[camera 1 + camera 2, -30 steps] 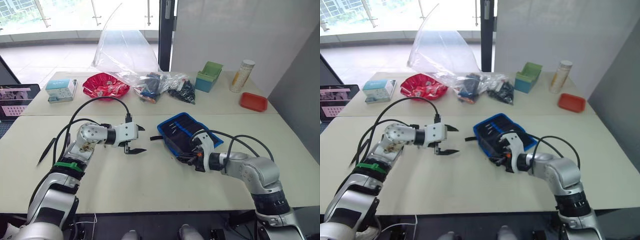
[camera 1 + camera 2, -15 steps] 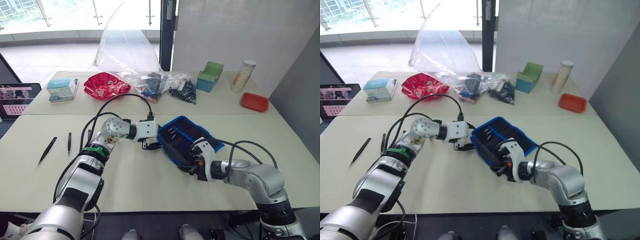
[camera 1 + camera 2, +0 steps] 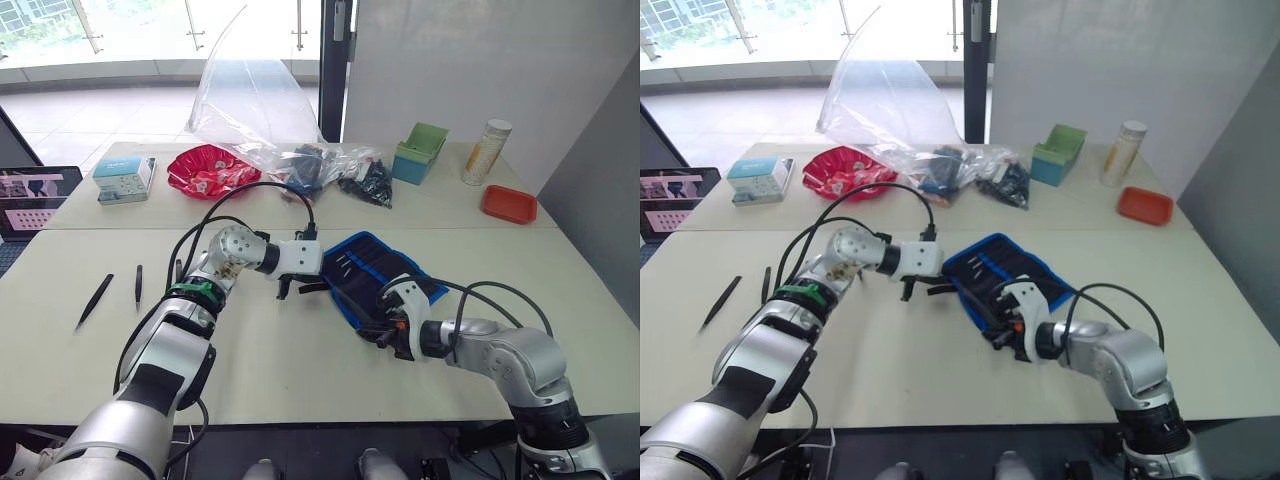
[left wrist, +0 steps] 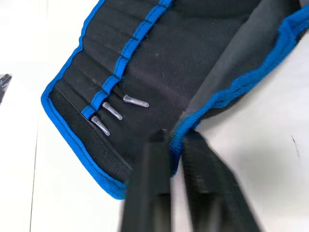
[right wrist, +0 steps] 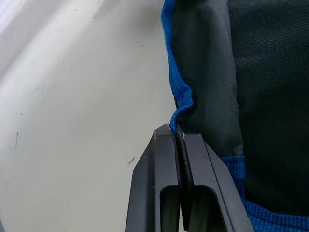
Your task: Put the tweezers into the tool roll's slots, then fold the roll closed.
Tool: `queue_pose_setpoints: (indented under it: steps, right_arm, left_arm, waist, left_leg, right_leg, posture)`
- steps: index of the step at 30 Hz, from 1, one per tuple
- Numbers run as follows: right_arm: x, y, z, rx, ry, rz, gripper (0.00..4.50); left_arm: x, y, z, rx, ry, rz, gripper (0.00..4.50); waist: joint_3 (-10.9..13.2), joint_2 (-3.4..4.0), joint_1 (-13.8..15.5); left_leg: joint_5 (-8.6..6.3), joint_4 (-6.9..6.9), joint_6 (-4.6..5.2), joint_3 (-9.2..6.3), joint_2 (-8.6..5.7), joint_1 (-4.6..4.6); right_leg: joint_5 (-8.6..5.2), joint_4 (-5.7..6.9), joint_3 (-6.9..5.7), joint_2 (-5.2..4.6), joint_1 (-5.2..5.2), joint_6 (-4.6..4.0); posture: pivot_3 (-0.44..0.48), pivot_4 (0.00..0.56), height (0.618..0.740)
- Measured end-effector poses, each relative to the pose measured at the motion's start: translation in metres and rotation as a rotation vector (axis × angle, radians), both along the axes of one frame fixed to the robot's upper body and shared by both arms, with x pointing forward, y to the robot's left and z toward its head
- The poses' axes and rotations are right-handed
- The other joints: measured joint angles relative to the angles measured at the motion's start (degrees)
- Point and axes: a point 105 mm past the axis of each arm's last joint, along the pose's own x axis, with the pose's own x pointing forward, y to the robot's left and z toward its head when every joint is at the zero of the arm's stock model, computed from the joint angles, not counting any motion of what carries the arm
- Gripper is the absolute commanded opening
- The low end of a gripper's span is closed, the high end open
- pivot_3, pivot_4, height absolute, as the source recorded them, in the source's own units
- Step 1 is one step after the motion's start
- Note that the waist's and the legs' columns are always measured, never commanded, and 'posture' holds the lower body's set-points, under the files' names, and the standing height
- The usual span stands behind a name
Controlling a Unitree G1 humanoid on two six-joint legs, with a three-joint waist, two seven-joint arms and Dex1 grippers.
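Observation:
The tool roll (image 3: 382, 264) lies open on the table, blue-edged with a black inner face. Three tweezers (image 4: 112, 110) sit in its slots (image 4: 126, 48) with only their ends showing. My left gripper (image 3: 303, 288) is at the roll's left edge, shut on the blue edging (image 4: 212, 102). At the roll's near corner my right gripper (image 3: 373, 334) pinches the blue hem (image 5: 177, 99), also shut. Two loose black tweezers (image 3: 93, 300) (image 3: 138, 284) lie far to the left on the table.
At the back stand a clear plastic bag (image 3: 250, 100) of items, a red bowl (image 3: 210, 170), a small white box (image 3: 124, 179), a green box (image 3: 418, 152), a bottle (image 3: 485, 151) and a red tray (image 3: 508, 203). A tablet (image 3: 30, 198) lies at the left edge.
My left arm swung right from mid-table to the roll's left edge, and its open fingers shut on the blue edging. The right gripper kept its hold.

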Motion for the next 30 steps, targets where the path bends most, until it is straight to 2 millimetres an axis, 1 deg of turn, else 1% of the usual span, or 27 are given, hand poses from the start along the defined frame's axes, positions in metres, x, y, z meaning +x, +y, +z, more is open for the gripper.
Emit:
queue_pose_setpoints:
  steps: [3, 6, 8, 11, 15, 17, 20, 21, 22, 23, 26, 28, 30]
  right_arm:
    - [0.003, 0.013, 0.001, 0.013, -0.009, 0.018, 0.00]
    - [-0.002, 0.029, -0.003, 0.019, 0.003, 0.064, 0.00]
    - [-0.006, 0.036, -0.005, 0.026, 0.010, 0.089, 0.00]
    - [-0.009, 0.041, -0.008, 0.017, 0.019, 0.114, 0.00]
    - [-0.015, 0.047, -0.011, 0.012, 0.026, 0.160, 0.00]
    - [-0.017, 0.047, -0.012, 0.014, 0.031, 0.169, 0.00]
    - [-0.018, 0.047, -0.013, 0.008, 0.030, 0.183, 0.00]
    - [-0.018, 0.047, -0.014, 0.005, 0.028, 0.190, 0.00]
    - [-0.019, 0.048, -0.014, 0.008, 0.029, 0.194, 0.00]
    - [-0.019, 0.050, -0.014, 0.027, 0.040, 0.198, 0.00]
    - [-0.020, 0.057, -0.012, 0.167, 0.131, 0.171, 0.95]
    - [-0.021, 0.053, -0.009, 0.178, 0.138, 0.176, 1.59]
    - [-0.024, 0.049, -0.001, 0.194, 0.124, 0.200, 2.28]
  left_arm:
    - [0.002, 0.014, -0.002, 0.015, -0.010, 0.035, 0.02]
    - [0.000, 0.031, -0.009, 0.039, -0.009, 0.056, 0.02]
    - [-0.006, 0.045, -0.017, 0.060, 0.008, 0.065, 0.02]
    - [-0.015, 0.062, -0.028, 0.067, 0.035, 0.075, 0.02]
    - [-0.024, 0.070, -0.031, 0.059, 0.040, 0.086, 0.02]
    - [-0.026, 0.071, -0.033, 0.052, 0.046, 0.095, 0.02]
    - [-0.026, 0.074, -0.033, 0.030, 0.048, 0.135, 0.91]
    - [-0.025, 0.076, -0.032, 0.016, 0.049, 0.156, 1.31]
    - [-0.025, 0.078, -0.032, 0.010, 0.052, 0.173, 1.56]
    - [-0.026, 0.083, -0.031, 0.003, 0.061, 0.192, 1.91]
    - [-0.033, 0.108, -0.031, -0.036, 0.134, 0.273, 2.91]
    - [-0.036, 0.114, -0.031, -0.066, 0.172, 0.302, 3.56]
    - [-0.038, 0.119, -0.030, -0.089, 0.207, 0.324, 4.22]
  waist:
    - [0.00, 0.00, -0.38]
    - [0.00, 0.01, -0.39]
    - [0.00, 0.01, -0.31]
    - [0.00, 0.01, -0.23]
    - [-0.01, 0.02, -0.20]
    - [-0.01, 0.02, -0.19]
    - [-0.02, 0.03, -0.18]
    - [-0.02, 0.03, -0.21]
    - [-0.02, 0.03, -0.30]
    - [-0.03, 0.02, -0.48]
    - [-0.04, 0.03, -1.50]
    - [-0.05, 0.04, -1.47]
    - [-0.05, 0.04, -1.40]
  left_leg:
    - [0.00, -0.01, 0.00, -0.02, 0.01, 0.04]
    - [0.00, -0.01, 0.00, -0.04, 0.02, 0.04]
    - [0.00, 0.00, 0.00, -0.04, 0.01, 0.02]
    - [0.00, 0.01, 0.00, -0.07, 0.02, 0.02]
    - [0.00, 0.02, 0.00, -0.10, 0.01, 0.04]
    - [0.00, 0.03, 0.00, -0.11, 0.01, 0.04]
    - [0.00, 0.03, 0.00, -0.11, 0.02, 0.07]
    - [0.00, 0.03, 0.00, -0.11, 0.02, 0.07]
    - [0.00, 0.03, 0.00, -0.11, 0.02, 0.09]
    - [0.00, 0.03, 0.00, -0.10, 0.05, 0.13]
    - [0.00, -0.04, 0.01, -0.10, 0.13, 0.26]
    - [0.00, -0.03, 0.01, -0.12, 0.13, 0.26]
    - [0.00, -0.03, 0.01, -0.14, 0.13, 0.24]
  right_leg:
    - [0.00, 0.06, 0.01, 0.02, -0.02, 0.00]
    - [0.00, 0.07, 0.00, 0.02, -0.03, 0.00]
    - [0.00, 0.07, 0.00, 0.00, -0.03, 0.00]
    - [0.00, 0.08, -0.03, 0.01, -0.04, 0.00]
    - [0.00, 0.06, -0.07, -0.01, 0.02, 0.00]
    - [0.00, 0.08, -0.09, 0.00, 0.02, 0.00]
    - [0.00, 0.08, -0.10, 0.00, 0.04, 0.00]
    - [0.00, 0.08, -0.10, 0.00, 0.04, 0.00]
    - [0.00, 0.08, -0.10, 0.00, 0.04, 0.00]
    - [0.00, 0.08, -0.11, 0.02, 0.03, -0.01]
    - [0.00, 0.14, -0.24, 0.03, 0.02, -0.01]
    - [0.00, 0.14, -0.34, 0.01, 0.06, -0.02]
    - [0.00, 0.13, -0.40, -0.01, 0.08, -0.02]
  posture:
    - [0.000, 0.150, 0.738]
    - [0.000, 0.150, 0.738]
    - [0.000, 0.150, 0.738]
    - [0.000, 0.150, 0.738]
    - [0.000, 0.150, 0.738]
    - [0.000, 0.150, 0.738]
    - [0.000, 0.150, 0.738]
    - [0.000, 0.150, 0.738]
    - [0.000, 0.150, 0.738]
    - [0.000, 0.150, 0.738]
    - [0.000, 0.150, 0.738]
    - [0.000, 0.150, 0.738]
    - [0.000, 0.150, 0.738]
